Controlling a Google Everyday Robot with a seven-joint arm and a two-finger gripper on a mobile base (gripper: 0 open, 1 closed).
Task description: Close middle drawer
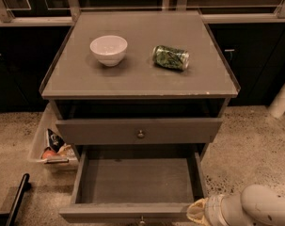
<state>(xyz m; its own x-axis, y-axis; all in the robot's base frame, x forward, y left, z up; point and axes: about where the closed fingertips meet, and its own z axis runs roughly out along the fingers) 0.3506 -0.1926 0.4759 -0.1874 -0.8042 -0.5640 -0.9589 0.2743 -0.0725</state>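
The middle drawer (135, 180) is pulled far out and is empty inside. Its front panel (109, 213) runs along the bottom of the view, with a small round knob (142, 218) at centre. Above it, the top drawer (99, 131) with its own knob (140, 134) stands slightly out. My gripper (196, 211) comes in from the bottom right on a white arm (255, 208). Its tan end is at the right end of the middle drawer's front panel. Whether it touches the panel does not show.
A white bowl (108, 49) and a green can (170, 57) lying on its side rest on the cabinet top (132, 81). A clear bin (38, 140) with snack packets stands on the floor at the left. A black bar (17, 199) lies at lower left. A white post (282, 99) stands at right.
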